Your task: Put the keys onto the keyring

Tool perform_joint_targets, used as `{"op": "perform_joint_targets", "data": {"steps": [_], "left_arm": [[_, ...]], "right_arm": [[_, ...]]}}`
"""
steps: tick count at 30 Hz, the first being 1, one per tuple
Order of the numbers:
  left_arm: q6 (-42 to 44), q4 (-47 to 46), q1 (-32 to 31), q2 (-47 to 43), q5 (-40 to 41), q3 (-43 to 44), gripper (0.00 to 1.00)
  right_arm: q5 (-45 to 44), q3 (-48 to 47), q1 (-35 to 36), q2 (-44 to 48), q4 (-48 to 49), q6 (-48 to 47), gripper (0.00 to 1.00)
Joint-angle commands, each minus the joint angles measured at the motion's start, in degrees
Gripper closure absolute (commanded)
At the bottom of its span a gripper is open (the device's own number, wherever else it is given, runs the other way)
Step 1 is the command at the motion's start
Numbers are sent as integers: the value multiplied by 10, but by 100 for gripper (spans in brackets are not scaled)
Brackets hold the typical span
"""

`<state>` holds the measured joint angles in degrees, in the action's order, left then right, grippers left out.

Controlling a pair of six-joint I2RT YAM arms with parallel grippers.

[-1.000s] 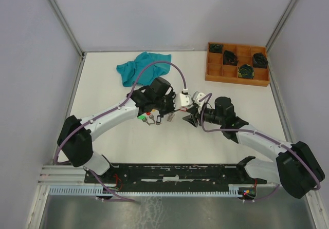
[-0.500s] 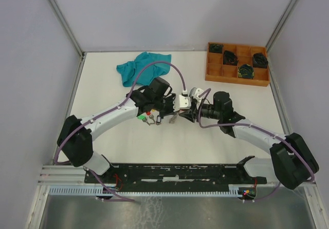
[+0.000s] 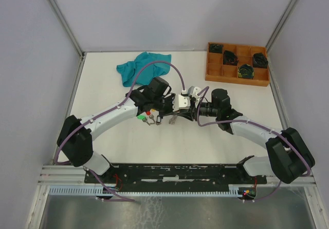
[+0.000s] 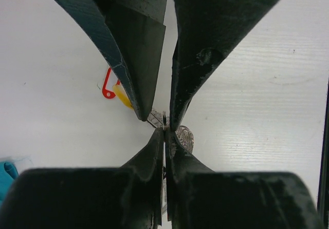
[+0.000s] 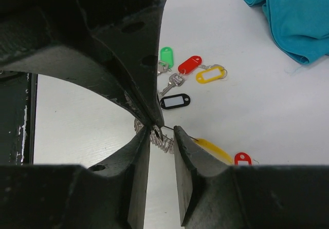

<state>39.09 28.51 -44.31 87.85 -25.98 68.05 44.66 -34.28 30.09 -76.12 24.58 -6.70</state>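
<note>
My left gripper is shut on the thin wire of the keyring, whose yellow sleeve trails behind with a red tag by it. A silver key hangs at the pinch point, well above the table. My right gripper meets the left tip to tip. Its jaws stand a little apart around the wire's end, touching nothing that I can see. Loose keys with green, red, yellow and black tags lie on the table just left of the grippers.
A teal cloth lies crumpled at the back left of the table. An orange compartment tray with dark coiled bundles stands at the back right. Grey walls close in the table on three sides.
My right gripper has moved left up to the left gripper's tip and its jaws have narrowed. The left arm has held still with the ring.
</note>
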Motion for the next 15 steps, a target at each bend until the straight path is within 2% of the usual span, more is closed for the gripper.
{"op": "perform_joint_targets", "data": {"steps": [1,7,15], "left_arm": [[26,-28,-7,-10,-35,6,97],[27,-32,-2,-11,-37,1,97],[25,-36,5,-14,-64,-1,97]], "right_arm": [[32,-27,6,-9,9,-3,68],[36,-39,5,-12,-37,-31,69],[36,-37,5,-11,-46,-33,71]]}}
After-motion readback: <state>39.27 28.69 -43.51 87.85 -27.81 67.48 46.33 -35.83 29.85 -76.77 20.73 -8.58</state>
